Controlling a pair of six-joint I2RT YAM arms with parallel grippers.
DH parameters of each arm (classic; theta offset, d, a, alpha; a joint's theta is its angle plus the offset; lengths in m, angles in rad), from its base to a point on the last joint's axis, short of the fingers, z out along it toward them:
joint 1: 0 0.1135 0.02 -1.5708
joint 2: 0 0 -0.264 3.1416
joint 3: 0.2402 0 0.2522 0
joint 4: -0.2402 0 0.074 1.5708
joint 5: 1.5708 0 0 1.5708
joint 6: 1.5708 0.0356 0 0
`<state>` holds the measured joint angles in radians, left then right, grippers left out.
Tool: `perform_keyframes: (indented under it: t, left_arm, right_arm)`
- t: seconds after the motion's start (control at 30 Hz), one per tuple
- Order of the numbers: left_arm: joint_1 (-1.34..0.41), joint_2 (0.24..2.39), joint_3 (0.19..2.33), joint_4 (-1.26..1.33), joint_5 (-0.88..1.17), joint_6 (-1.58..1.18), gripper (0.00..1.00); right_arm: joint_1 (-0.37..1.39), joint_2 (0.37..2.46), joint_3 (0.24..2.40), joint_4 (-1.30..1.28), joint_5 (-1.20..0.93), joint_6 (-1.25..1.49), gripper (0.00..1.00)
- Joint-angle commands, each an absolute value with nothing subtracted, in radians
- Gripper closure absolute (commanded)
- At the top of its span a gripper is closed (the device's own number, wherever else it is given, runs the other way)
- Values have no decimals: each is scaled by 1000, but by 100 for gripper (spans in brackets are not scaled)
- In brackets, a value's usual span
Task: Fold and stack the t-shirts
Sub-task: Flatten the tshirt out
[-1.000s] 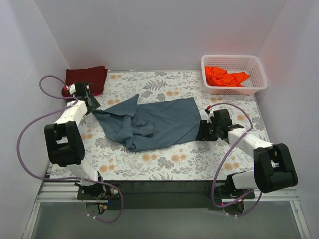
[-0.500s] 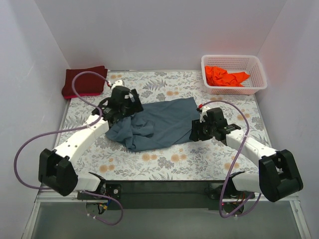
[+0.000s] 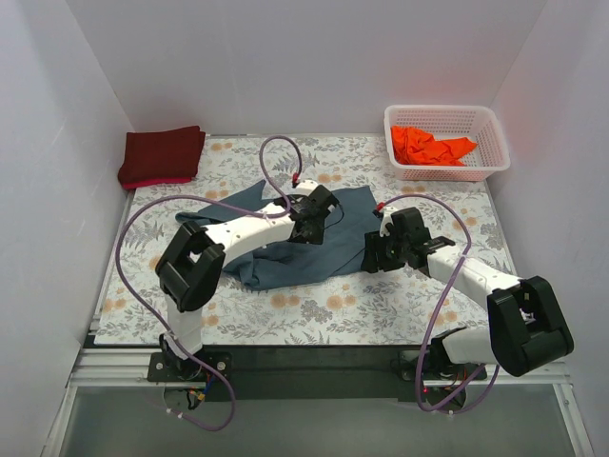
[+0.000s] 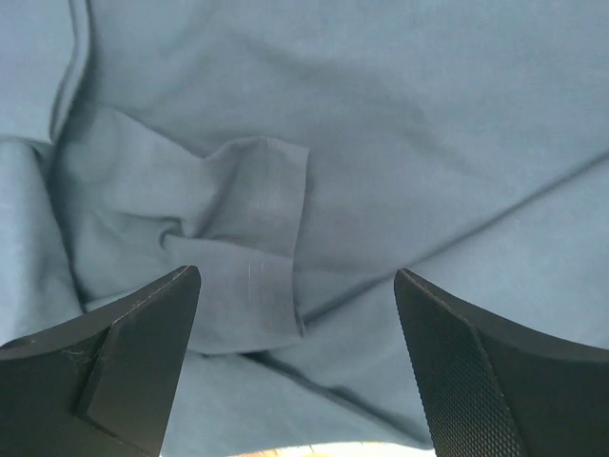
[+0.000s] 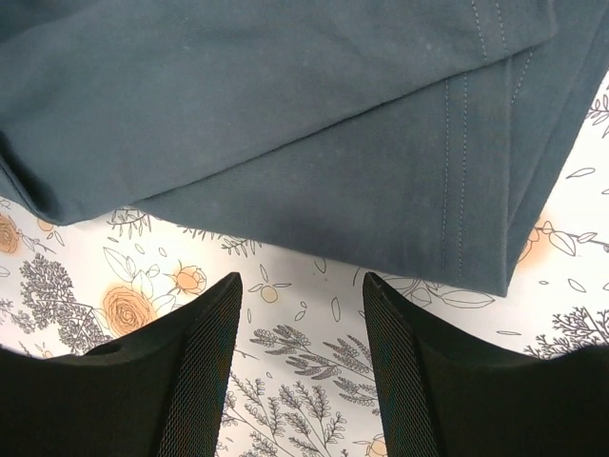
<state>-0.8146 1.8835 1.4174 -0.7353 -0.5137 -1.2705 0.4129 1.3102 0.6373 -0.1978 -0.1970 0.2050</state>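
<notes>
The slate blue-grey t-shirt lies crumpled in the middle of the floral table. My left gripper hovers open over its middle; the left wrist view shows folds and a sleeve hem between the wide-apart fingers. My right gripper is open and empty at the shirt's right hem, just off the cloth over the table. A folded maroon t-shirt lies at the back left. An orange t-shirt sits bunched in the basket.
A pale pink lattice basket stands at the back right. The floral table cover shows along the near side. White walls close in the left, back and right. The left arm's purple cable loops over the shirt.
My left gripper has swung from the table's left side, rightward across the shirt, to over its middle. My right gripper has edged slightly left toward the hem.
</notes>
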Motion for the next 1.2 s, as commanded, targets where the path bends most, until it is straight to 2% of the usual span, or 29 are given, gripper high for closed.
perform_keyframes:
  t: [0.0, 0.27, 0.37, 0.47, 0.5, 0.57, 0.63, 0.9, 1.17]
  left_arm:
    - [-840, 1931, 1495, -845, -689, -1235, 18]
    - [-873, 2008, 1488, -942, -773, -1258, 23]
    - [-873, 2000, 1471, -950, -795, -1258, 32]
    - [-873, 1981, 1465, -977, -831, -1267, 58]
    - [-873, 1965, 1463, -1009, -851, -1297, 79]
    - [-873, 1930, 1451, -1037, -902, -1327, 92]
    - [-870, 1850, 1433, -1071, -920, -1377, 100]
    - [-861, 1539, 1342, -1359, -948, -1706, 100]
    - [-845, 1131, 1203, -1381, -838, -1847, 100]
  right_arm:
    - [416, 1307, 623, -153, -201, 190, 39]
    - [416, 1304, 614, -147, -207, 195, 40]
    - [417, 1305, 612, -144, -212, 199, 39]
    - [416, 1304, 609, -143, -212, 204, 39]
    - [417, 1302, 609, -143, -212, 203, 39]
    - [417, 1301, 609, -144, -212, 204, 39]
    - [417, 1293, 611, -144, -213, 206, 40]
    - [417, 1269, 633, -144, -204, 221, 40]
    - [416, 1316, 733, -146, -148, 206, 40]
